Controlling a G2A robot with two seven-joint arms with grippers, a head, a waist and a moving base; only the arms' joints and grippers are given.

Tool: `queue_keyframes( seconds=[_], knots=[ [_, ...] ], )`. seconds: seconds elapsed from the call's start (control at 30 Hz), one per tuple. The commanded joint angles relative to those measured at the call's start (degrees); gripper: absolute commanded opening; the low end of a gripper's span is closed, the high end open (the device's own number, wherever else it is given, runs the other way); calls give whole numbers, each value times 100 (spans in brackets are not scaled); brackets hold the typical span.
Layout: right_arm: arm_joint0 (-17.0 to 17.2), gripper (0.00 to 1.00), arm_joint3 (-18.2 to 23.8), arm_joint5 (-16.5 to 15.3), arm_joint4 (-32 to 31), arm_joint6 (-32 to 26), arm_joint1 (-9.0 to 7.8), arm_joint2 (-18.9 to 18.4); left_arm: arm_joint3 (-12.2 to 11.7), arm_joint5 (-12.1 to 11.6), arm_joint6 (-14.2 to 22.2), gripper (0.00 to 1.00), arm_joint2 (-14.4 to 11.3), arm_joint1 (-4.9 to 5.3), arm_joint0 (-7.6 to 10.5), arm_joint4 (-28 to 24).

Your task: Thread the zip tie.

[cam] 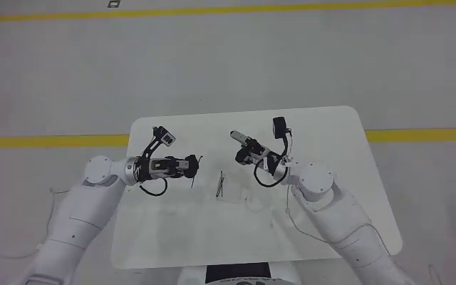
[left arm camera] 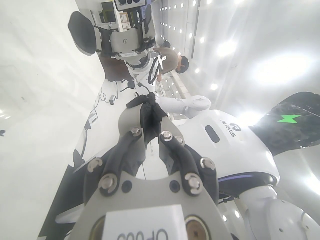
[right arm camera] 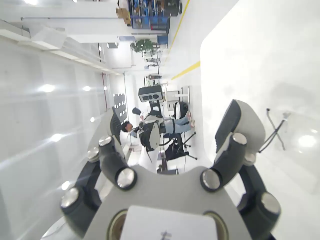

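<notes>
We see the left gripper (cam: 193, 164) clamped on a thin black zip tie (cam: 194, 178), which hangs slanting from its tips over the table. In the left wrist view its fingers (left arm camera: 130, 123) press together on something dark, too blurred for us to read in detail. The right gripper (cam: 241, 139) is held above the table's middle, facing the left one, with its fingers (right arm camera: 237, 116) spread wide and nothing between them.

Between and just in front of the two grippers, loose ties (cam: 220, 185) lie crossed on the table (cam: 320, 214), apart from both; we find them beside the right gripper in its wrist view (right arm camera: 275, 131).

The table is white and glossy, with rounded corners. Around it we see a pale grey floor (cam: 228, 64) marked by yellow lines (cam: 57, 141). Farther back in the room stand shelves with blue bins (right arm camera: 147, 13) and a potted plant (right arm camera: 143, 44)
</notes>
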State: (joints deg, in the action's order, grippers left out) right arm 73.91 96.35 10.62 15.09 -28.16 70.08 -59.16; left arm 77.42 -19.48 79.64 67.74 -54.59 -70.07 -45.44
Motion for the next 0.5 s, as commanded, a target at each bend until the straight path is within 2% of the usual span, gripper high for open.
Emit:
queue_keyframes(
  seconds=[0.0, 0.13, 0.27, 0.3, 0.37, 0.47],
  knots=[
    [-286, 100, -206, 27, 190, -137, 63, 193, 0, 0, 0, 0, 0, 0, 0, 0],
    [-594, 100, -495, 2, 496, -353, 150, 398, 0, 0, 0, 0, 0, 0, 0, 0],
    [-594, 100, -495, 2, 496, -353, 150, 398, 0, 0, 0, 0, 0, 0, 0, 0],
    [-594, 100, -495, 2, 496, -353, 150, 398, 17, 19, -117, 0, -7, -3, -13, 25],
    [-594, 100, -495, 2, 496, -353, 150, 398, 22, 4, -56, 0, -22, -1, -16, 51],
    [-594, 100, -495, 2, 496, -353, 150, 398, 58, 11, 0, 0, -162, 13, -26, -349]
  ],
)
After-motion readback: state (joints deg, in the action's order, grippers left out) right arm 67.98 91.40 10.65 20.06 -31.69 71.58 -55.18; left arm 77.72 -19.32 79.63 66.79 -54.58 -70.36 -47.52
